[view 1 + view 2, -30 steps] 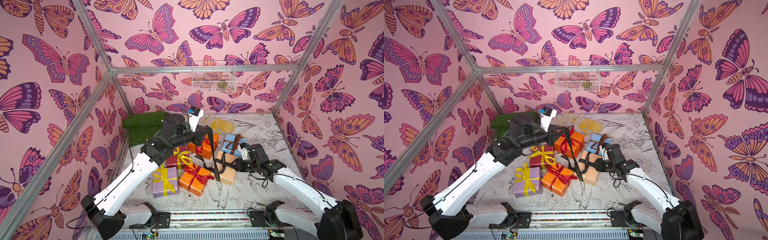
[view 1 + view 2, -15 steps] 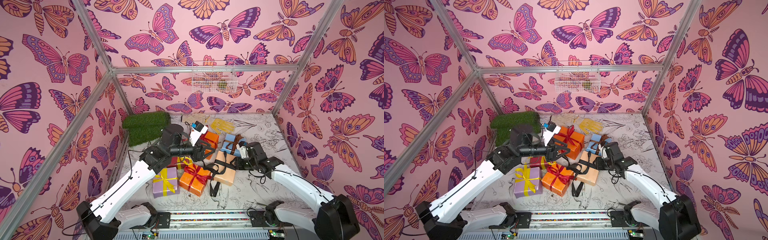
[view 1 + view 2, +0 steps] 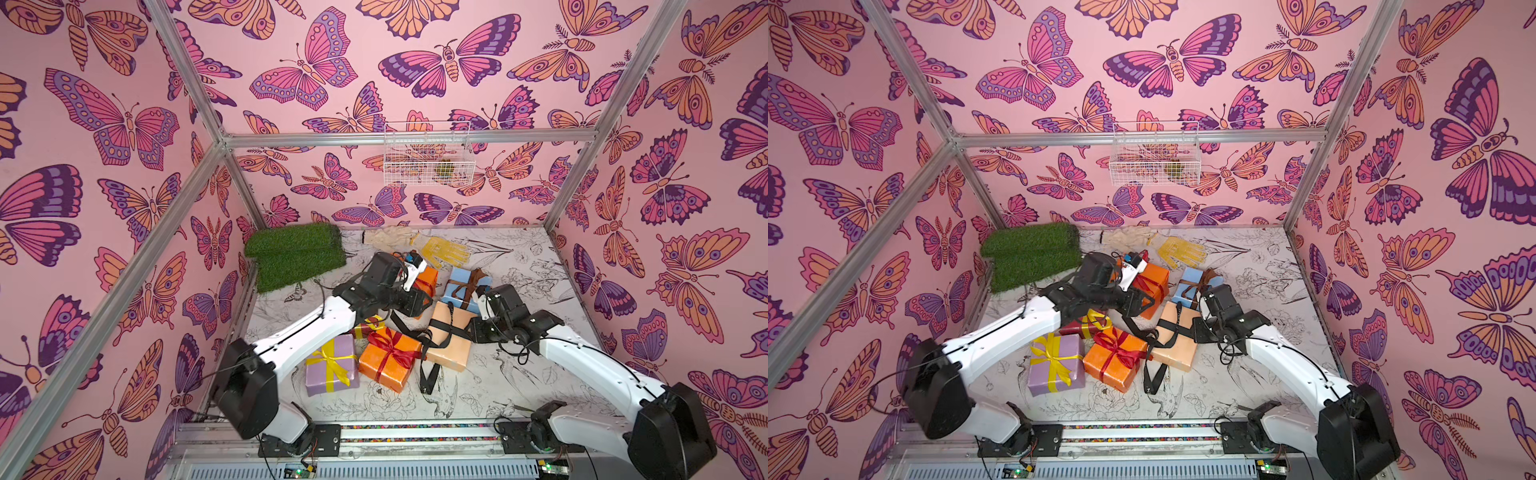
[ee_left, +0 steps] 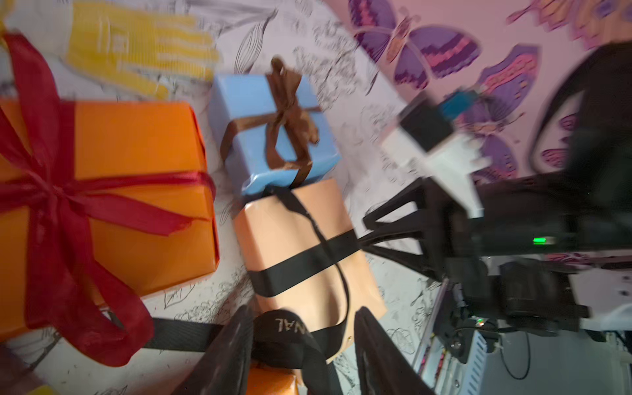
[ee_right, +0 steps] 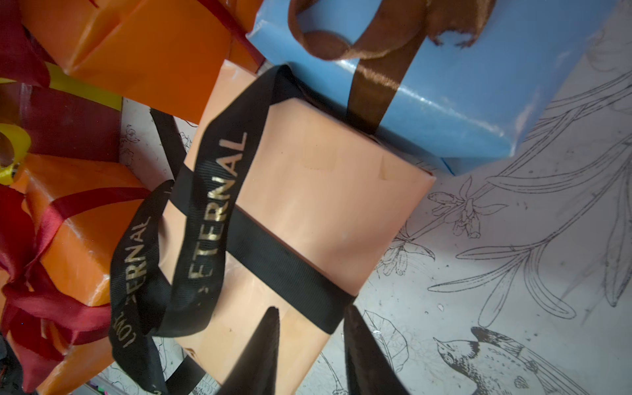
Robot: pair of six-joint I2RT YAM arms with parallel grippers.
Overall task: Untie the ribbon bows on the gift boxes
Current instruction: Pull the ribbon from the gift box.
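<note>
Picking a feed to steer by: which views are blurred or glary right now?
Left wrist view: motion-smeared, worst on the right arm. Right wrist view: sharp, black ribbon lettering legible, mild sheen on the light blue box. Both top views: evenly lit, crisp, no glare.

Left arm: runs from its base at lower left up to frame centre in both top views, forearm near level. Left gripper: points right, jaws parted; its wrist view confirms the gap. Right arm: rises from lower right toward centre, elbow bent. Right gripper: points left, held low, jaws parted. The two grippers are near each other, not touching.
</note>
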